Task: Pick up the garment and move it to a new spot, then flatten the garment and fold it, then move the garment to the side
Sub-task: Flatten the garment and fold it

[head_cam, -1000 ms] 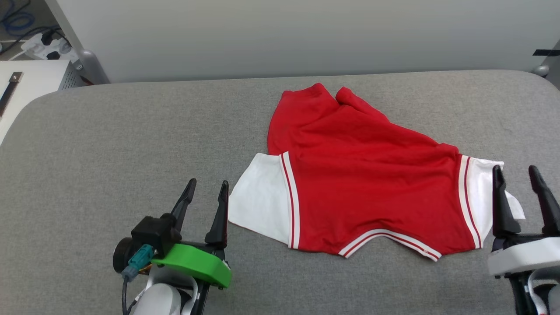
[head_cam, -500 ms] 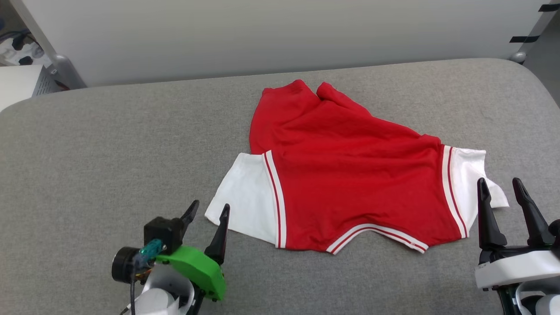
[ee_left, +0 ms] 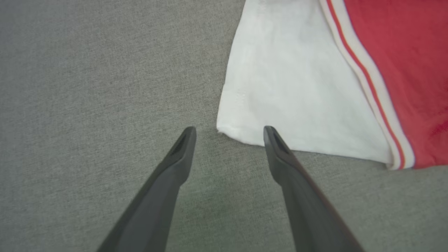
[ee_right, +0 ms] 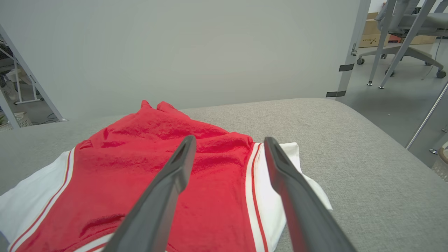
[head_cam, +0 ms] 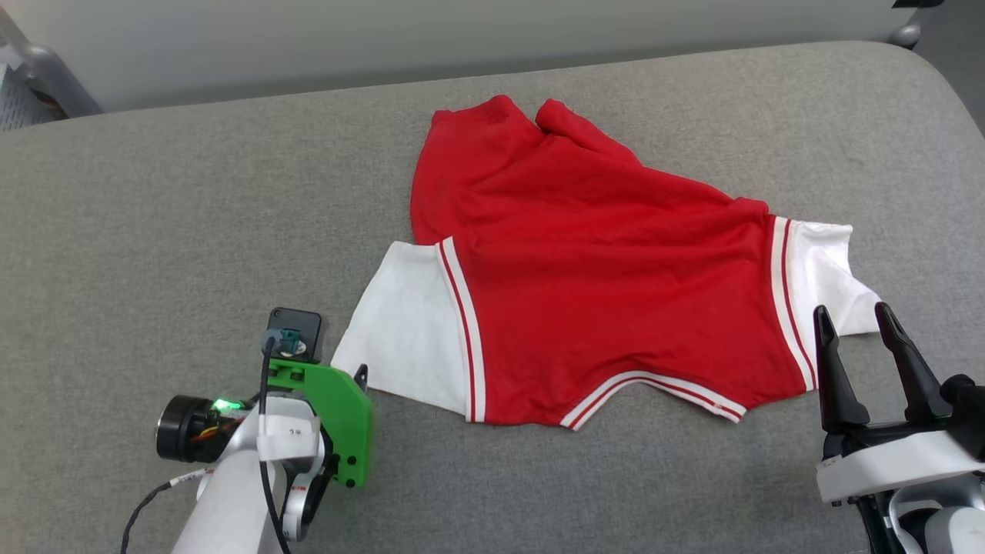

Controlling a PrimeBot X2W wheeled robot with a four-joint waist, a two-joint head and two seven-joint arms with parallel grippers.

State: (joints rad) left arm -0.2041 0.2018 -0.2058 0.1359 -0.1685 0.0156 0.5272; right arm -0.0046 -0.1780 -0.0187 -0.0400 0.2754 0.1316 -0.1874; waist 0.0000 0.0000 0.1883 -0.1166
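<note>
The garment [head_cam: 592,269] lies spread on the grey table, plain red side up, with no lettering showing. Its white sleeves point to the left [head_cam: 400,338] and to the right [head_cam: 827,269]. My left gripper [ee_left: 229,131] is open and points down at the table. Its fingertips stand on either side of the near corner of the left sleeve [ee_left: 294,87]. In the head view the green wrist mount [head_cam: 338,408] covers most of that gripper. My right gripper [head_cam: 853,312] stands open just in front of the right sleeve, holding nothing; in its own view [ee_right: 230,139] it looks across the shirt [ee_right: 157,157].
The grey padded table [head_cam: 154,231] stretches wide to the left of the shirt, and its rounded right edge [ee_right: 385,140] falls off near my right arm. A pale wall runs behind it. An office chair [ee_right: 409,24] stands on the floor far to the right.
The head camera has tilted down, shifting the whole picture. My left gripper has tipped over to point downward and moved in to the left sleeve's corner. The right gripper stays open by the right sleeve.
</note>
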